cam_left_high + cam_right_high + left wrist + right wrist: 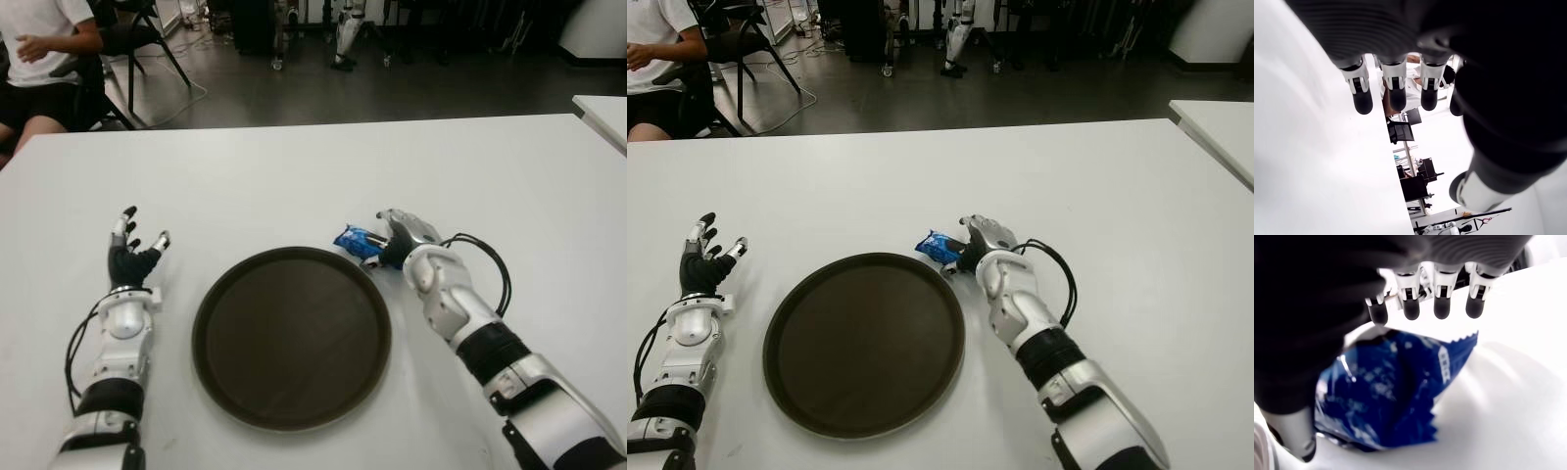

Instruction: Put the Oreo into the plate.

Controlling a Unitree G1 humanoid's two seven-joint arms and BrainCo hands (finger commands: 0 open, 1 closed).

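Note:
The Oreo is a blue foil packet (pixel 355 241) lying on the white table (pixel 294 176), just off the far right rim of the round dark plate (pixel 294 338). My right hand (pixel 387 239) is at the packet from its right side. In the right wrist view the four fingers (pixel 1442 303) reach out over the packet (pixel 1396 387) and the thumb (pixel 1293 431) sits beside it, not closed on it. The packet still lies on the table. My left hand (pixel 132 247) shows to the left of the plate, fingers spread, holding nothing.
A seated person (pixel 39 49) and black chairs are beyond the table's far left corner. A second white table (pixel 605 113) shows at the right edge. Robot legs stand on the dark floor at the back.

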